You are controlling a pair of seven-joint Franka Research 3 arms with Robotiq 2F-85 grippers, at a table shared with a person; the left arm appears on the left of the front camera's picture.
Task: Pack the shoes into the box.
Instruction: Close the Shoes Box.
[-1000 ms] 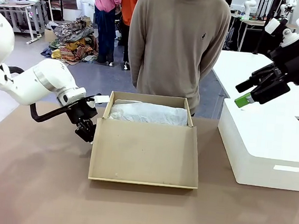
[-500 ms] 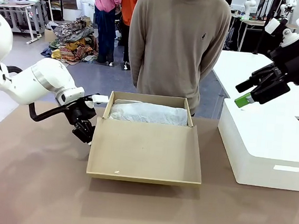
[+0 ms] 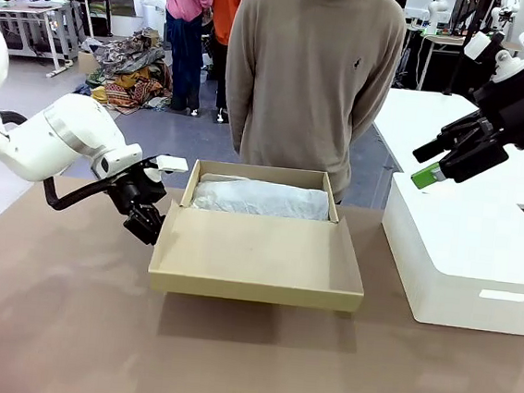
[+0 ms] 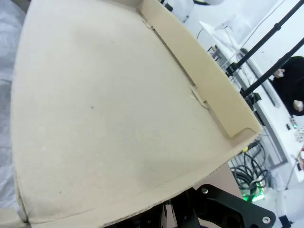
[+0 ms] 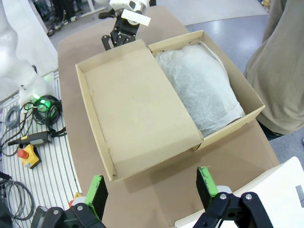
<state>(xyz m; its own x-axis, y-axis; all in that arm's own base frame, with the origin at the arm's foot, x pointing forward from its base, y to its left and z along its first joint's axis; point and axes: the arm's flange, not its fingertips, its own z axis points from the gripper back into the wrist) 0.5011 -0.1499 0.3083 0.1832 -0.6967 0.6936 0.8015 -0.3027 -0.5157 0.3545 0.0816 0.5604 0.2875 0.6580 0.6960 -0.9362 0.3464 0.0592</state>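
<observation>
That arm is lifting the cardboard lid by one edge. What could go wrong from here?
The left claw pinches just the side edge of the box's lid, so the thin cardboard might slip out or bend. Swinging the lid shut could also crumple the white tissue paper, or nudge the light box toward the person.

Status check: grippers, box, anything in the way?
Left gripper shut on lid, raised off table. Right gripper open, high to right of box. White tissue paper inside. Person close behind box.

One brown box (image 3: pixel 257 252), one white box (image 3: pixel 465 258), two grippers, at least five people total, background's murky.
</observation>
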